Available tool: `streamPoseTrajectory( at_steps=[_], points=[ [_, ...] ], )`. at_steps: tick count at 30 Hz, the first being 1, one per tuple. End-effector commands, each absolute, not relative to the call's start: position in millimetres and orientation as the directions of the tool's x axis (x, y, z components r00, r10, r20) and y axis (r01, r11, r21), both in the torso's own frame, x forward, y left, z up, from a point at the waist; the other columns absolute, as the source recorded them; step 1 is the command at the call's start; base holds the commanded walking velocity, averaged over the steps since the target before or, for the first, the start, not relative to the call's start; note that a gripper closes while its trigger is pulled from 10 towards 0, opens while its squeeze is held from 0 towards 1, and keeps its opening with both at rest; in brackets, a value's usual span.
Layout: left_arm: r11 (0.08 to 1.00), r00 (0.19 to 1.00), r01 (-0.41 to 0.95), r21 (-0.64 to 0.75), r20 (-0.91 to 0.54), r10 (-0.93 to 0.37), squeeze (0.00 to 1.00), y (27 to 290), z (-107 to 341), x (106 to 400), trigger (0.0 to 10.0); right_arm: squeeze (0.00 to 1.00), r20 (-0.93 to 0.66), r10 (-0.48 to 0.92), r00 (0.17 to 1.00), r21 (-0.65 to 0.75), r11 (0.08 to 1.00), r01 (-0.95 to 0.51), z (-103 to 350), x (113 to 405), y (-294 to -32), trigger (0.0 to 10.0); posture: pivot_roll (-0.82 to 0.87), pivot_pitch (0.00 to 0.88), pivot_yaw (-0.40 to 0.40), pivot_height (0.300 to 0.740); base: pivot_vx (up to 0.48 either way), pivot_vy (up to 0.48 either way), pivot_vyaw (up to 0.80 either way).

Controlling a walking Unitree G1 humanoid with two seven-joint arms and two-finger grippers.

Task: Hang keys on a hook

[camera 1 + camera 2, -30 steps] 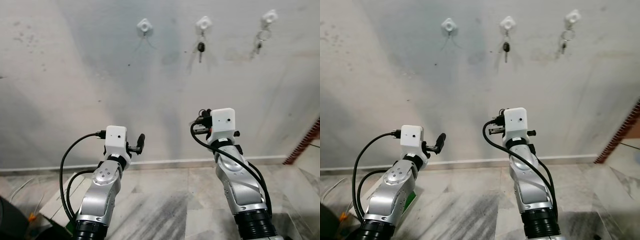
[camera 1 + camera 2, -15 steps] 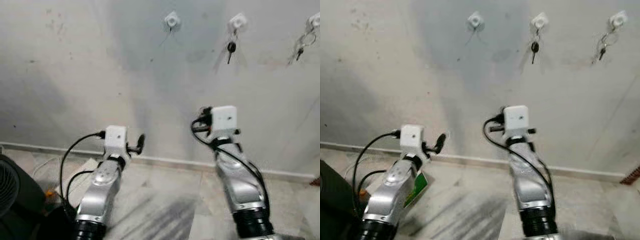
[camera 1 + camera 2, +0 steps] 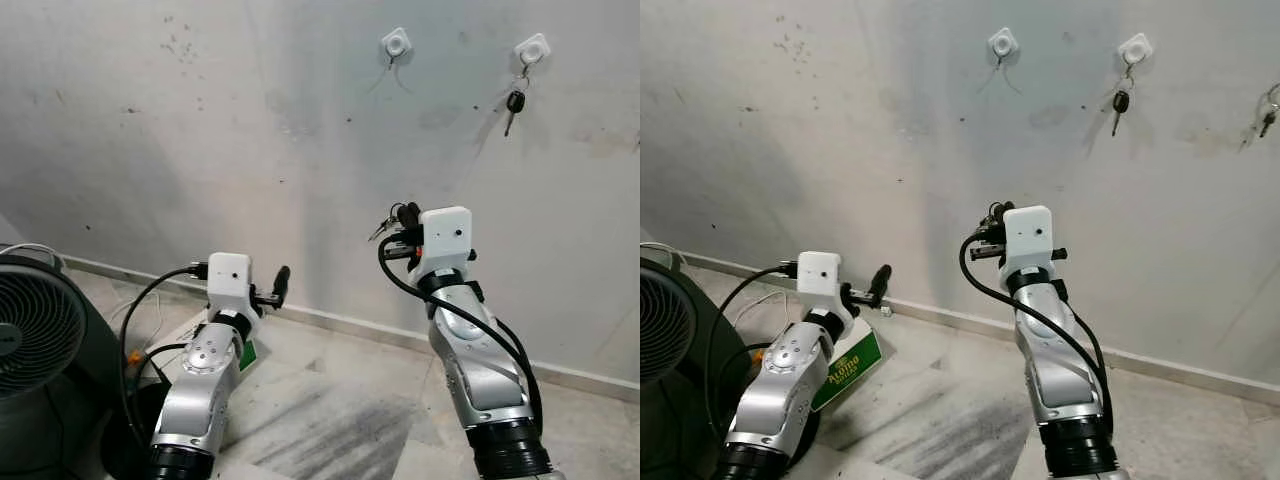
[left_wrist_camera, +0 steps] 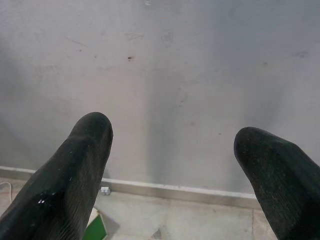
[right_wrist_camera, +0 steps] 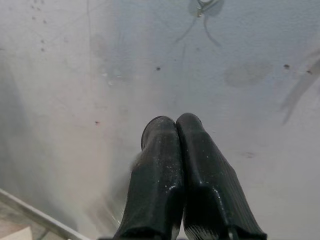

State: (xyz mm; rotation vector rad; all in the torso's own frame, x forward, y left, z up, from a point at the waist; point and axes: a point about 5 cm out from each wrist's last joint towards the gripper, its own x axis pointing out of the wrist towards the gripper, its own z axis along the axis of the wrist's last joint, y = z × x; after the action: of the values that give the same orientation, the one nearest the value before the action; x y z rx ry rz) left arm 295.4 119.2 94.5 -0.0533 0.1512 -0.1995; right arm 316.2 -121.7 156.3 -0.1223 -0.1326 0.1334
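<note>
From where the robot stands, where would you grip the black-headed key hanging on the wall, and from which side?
Probably the key by its black head, coming from the front, below the white hook: it hangs free, blade down, and the head is its widest part.

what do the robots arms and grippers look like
Both arms are silver metal with ribbed black collars at the base. Each wrist carries a white box camera with a small lens, fed by looping black cables. The left gripper and right gripper each have two long black fingers with rounded, finely textured tips.
</note>
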Motion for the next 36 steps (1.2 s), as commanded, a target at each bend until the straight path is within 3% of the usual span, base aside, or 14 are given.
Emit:
streamPoseTrajectory(
  at_steps=[1, 15, 23, 36],
  points=[
    [0.980, 0.972, 0.188, -0.064, -0.130, -0.195, 0.00, 123.6, 97.1, 295.6, 10.0, 0.00, 0.152, 0.157, 0.976, -0.119, 0.983, -0.140, 162.3, 315.0, -116.5, 10.0, -0.05, 0.000, 0.075, 0.740, 0.000, 0.000, 0.00],
    [0.970, 0.971, 0.221, -0.102, -0.071, -0.229, 0.00, 122.7, 107.3, 295.8, 10.0, 0.00, 0.161, 0.157, 0.974, -0.173, 0.976, -0.129, 162.1, 308.4, -121.1, 10.0, -0.05, 0.000, 0.077, 0.740, 0.000, 0.000, 0.00],
    [0.957, 0.961, 0.259, -0.135, -0.063, -0.269, 0.00, 126.6, 109.0, 277.8, 10.0, 0.00, 0.177, 0.064, 0.982, -0.194, 0.981, -0.029, 162.3, 290.5, -137.5, 10.0, -0.05, 0.000, 0.086, 0.740, 0.000, 0.000, 0.00],
    [0.960, 0.959, 0.248, -0.129, -0.111, -0.262, 0.00, 139.2, 101.3, 256.3, 10.0, 0.00, 0.131, 0.033, 0.991, -0.252, 0.968, 0.001, 153.6, 270.3, -163.3, 10.0, -0.05, 0.000, 0.081, 0.740, 0.000, 0.000, 0.00]
  ],
)
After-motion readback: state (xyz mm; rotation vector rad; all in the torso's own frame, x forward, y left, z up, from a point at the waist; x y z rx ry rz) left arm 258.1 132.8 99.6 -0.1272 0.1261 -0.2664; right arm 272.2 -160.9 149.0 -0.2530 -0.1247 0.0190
